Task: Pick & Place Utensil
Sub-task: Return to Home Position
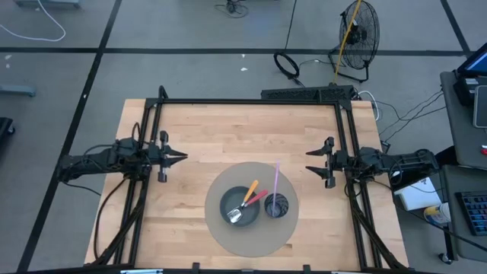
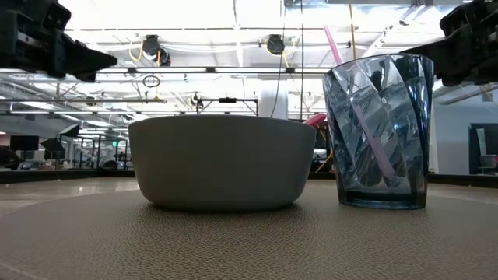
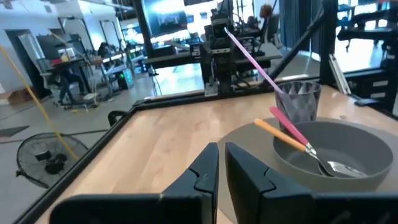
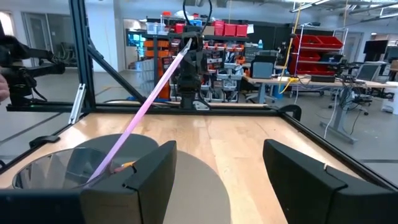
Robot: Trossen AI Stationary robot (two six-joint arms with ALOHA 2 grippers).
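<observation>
Over the table's left side, the left gripper (image 1: 181, 157) hangs with fingers almost together, holding nothing. On the round placemat (image 1: 228, 237) stands the bowl (image 1: 228, 204) with the yellow spoon (image 1: 245, 199) in it. Just beside it, the cup (image 1: 280, 206) holds the pink straw (image 1: 275, 176). Farther right, the right gripper (image 1: 310, 161) is spread wide, empty.

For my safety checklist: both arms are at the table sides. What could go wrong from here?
1. The long pink straw leans far out of the translucent blue plastic cup, its tip nearest the open right end effector; a careless sweep might tip the cup.
2. The yellow-handled spoon overhangs the rim of the grey round bowl; a knock could flip it out.
</observation>
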